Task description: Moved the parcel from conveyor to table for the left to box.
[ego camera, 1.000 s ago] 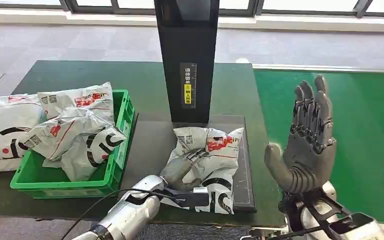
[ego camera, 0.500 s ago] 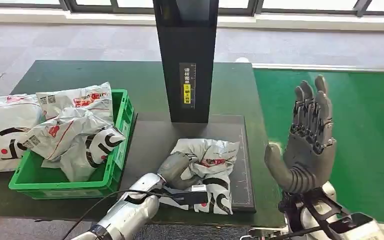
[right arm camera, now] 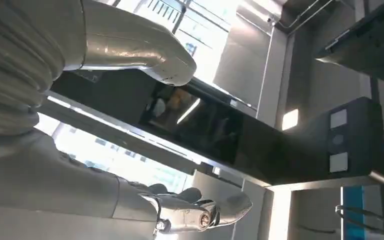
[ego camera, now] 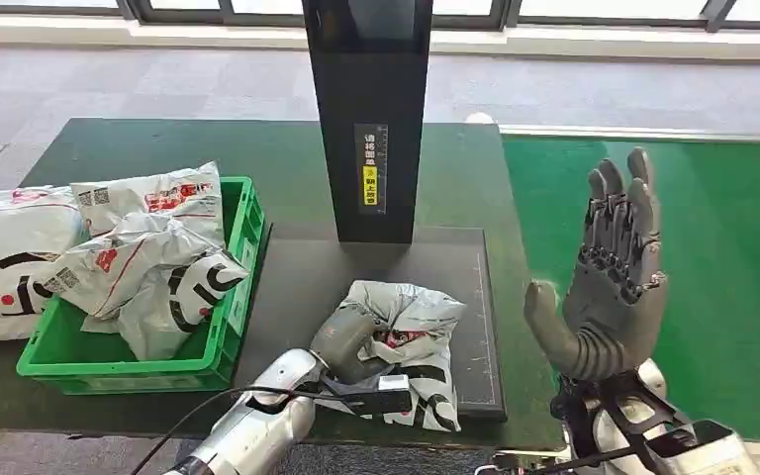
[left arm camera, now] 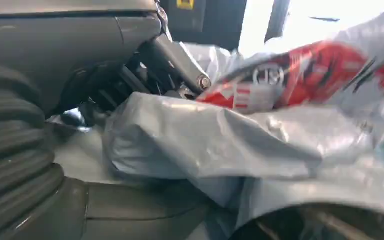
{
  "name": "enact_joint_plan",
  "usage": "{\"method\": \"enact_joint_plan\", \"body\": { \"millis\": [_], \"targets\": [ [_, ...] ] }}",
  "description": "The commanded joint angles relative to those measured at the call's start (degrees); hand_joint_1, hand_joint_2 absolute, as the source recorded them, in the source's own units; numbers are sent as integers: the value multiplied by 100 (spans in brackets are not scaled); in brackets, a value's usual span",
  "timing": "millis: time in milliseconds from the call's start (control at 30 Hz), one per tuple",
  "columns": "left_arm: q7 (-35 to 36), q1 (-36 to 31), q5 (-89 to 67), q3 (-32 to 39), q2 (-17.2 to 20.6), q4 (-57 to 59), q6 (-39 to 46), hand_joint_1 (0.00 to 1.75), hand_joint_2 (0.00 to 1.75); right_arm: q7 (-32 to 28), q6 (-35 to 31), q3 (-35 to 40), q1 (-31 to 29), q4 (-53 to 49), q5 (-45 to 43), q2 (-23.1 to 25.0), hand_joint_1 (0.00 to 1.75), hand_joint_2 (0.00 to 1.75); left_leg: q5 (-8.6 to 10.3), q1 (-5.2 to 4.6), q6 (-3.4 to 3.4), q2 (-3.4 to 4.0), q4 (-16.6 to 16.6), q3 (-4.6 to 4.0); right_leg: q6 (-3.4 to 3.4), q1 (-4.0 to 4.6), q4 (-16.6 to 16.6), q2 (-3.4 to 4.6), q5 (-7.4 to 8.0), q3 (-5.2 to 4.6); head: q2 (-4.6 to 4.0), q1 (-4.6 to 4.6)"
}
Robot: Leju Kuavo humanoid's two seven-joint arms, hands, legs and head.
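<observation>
- Left hand [ego camera: 348,338]: low at the near edge of the table, fingers closed around the left side of the parcel [ego camera: 411,341], gripping it. The left wrist view shows the grey film bunched against the dark fingers [left arm camera: 175,55].
- Parcel: grey-white mailer with red and black print, crumpled, lying on the dark mat [ego camera: 302,287] in front of the black post; its near end overhangs the mat's front edge.
- Right hand [ego camera: 609,287]: raised upright beside the mat, over the seam between table and green conveyor [ego camera: 732,257]; fingers straight and apart, thumb out, holding nothing.
- Green crate [ego camera: 218,346]: left of the mat, just beside it, holding several similar mailers [ego camera: 153,262] heaped above its rim.
- Large mailer [ego camera: 5,262]: on the table, against the crate's left side.
- Black post [ego camera: 371,119]: upright at the mat's far edge, with a yellow and white label facing the robot.
- Table [ego camera: 109,148]: dark green top, grey floor beyond.
</observation>
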Motion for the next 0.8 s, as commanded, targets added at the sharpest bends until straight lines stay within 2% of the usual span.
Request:
{"method": "enact_joint_plan", "body": {
  "millis": [33, 133, 267, 400, 467, 533, 567, 600, 633, 667, 700, 800],
  "targets": [
    [43, 175, 166, 622, 241, -1035, 580, 175, 175, 0, -125, 179, -13, 85, 29, -164, 0, 175, 0, 2, 1, 15, -6, -1, -4, 4, -8, 12, 5, -5, 0, -2],
    [-48, 472, 410, 1016, 366, -1974, 929, 175, 175, 0, -239, 215, 65, 17, 43, -200, 0, 175, -2, 4, 0, 23, -8, -5, -6, 5, -8, 19, 5, -12, 0, -2],
    [-48, 472, 410, 1016, 366, -1974, 929, 175, 175, 0, -239, 215, 65, 17, 43, -200, 0, 175, -3, 1, 0, 16, -2, -6, -3, 2, 0, 16, 1, -12, 0, 0],
    [-331, 859, 923, 1435, 473, -2921, 1203, 175, 175, 0, -312, 269, 104, -4, 59, -226, 0, 175, -4, 4, 0, 21, -1, -7, -2, 4, -3, 21, 3, -12, 0, -2],
    [-384, 1149, 1129, 1777, 563, -3570, 1456, 175, 175, 0, -305, 289, 69, 48, 30, -227, 0, 175, -8, 4, 0, 36, -1, -6, -3, 5, -2, 36, 3, -16, 0, 0],
    [-491, 1530, 1538, 2517, 620, -4512, 1790, 175, 175, 0, -279, 298, 12, 119, -8, -192, 0, 175, -12, 5, -2, 55, -1, -4, -5, 6, -2, 56, 5, -20, 0, -2],
    [-582, 1621, 1549, 3164, 406, -4992, 1790, 175, 175, 0, -275, 301, -1, 149, -5, -167, 0, 175, -13, 5, -3, 63, -6, 1, -7, 6, -5, 63, 6, -17, 0, -2],
    [-602, 1634, 1699, 3377, 517, -5119, 1790, 175, 175, 0, -281, 314, -6, 164, 12, -152, 0, 175, -12, 7, -4, 54, 3, -13, -6, 8, 2, 55, 6, -25, 0, -2],
    [-602, 1634, 1699, 3377, 517, -5119, 1790, 175, 175, 0, -281, 314, -6, 164, 12, -152, 0, 175, -19, 10, -9, 72, 3, -9, -10, 11, 5, 73, 6, -30, 0, -2],
    [-602, 1634, 1699, 3377, 517, -5119, 1790, 175, 175, 0, -281, 314, -6, 164, 12, -152, 0, 175, -17, 7, -12, 59, 3, -9, -8, 9, 7, 64, 2, -32, 0, -2],
    [-673, 1611, 1933, 3724, 400, -5337, 1790, 175, 175, 0, -264, 330, 2, 175, 12, -141, 0, 175, -16, 7, -13, 59, -4, -2, -10, 8, 2, 64, 2, -26, 0, -2],
    [-494, 1413, 2271, 4448, 520, -5311, 1790, 175, 175, 0, -256, 362, -17, 218, 26, -150, 0, 175, -10, 10, -12, 33, 2, -15, -11, 12, 5, 39, -1, -30, 0, -2]
  ]
}}
